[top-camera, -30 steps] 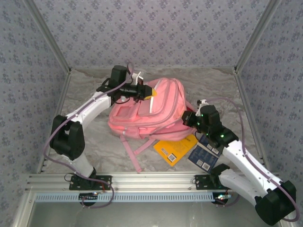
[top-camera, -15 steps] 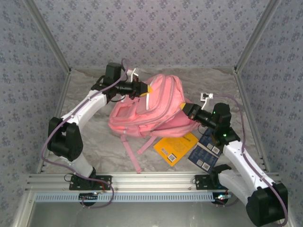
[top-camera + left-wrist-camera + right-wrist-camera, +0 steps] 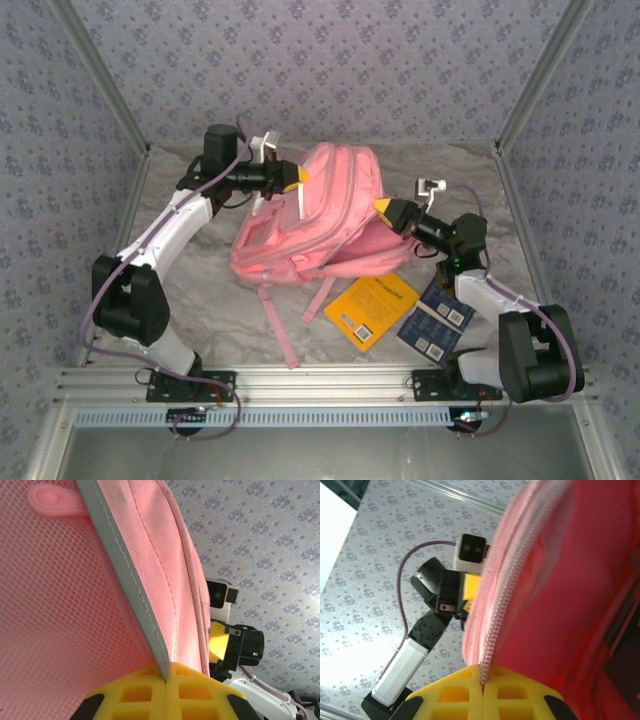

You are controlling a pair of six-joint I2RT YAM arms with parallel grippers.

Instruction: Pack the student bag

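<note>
While pinched from both sides, bag: reared up midway across the table; dragged or toppled if pulled unevenly.
Books: laid flat just beside the bag; buried if it is dropped.
Left gripper: closed on a grey-trimmed edge; thin hold, easily slipped.
Right gripper: closed on the zip edge; mouth width unclear, zip perhaps strained.

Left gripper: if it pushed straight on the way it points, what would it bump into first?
The student bag: the left gripper is shut on its rim, so pink fabric lies directly ahead. Beyond it, roughly in line, is the right gripper, though depth is unclear.
</note>
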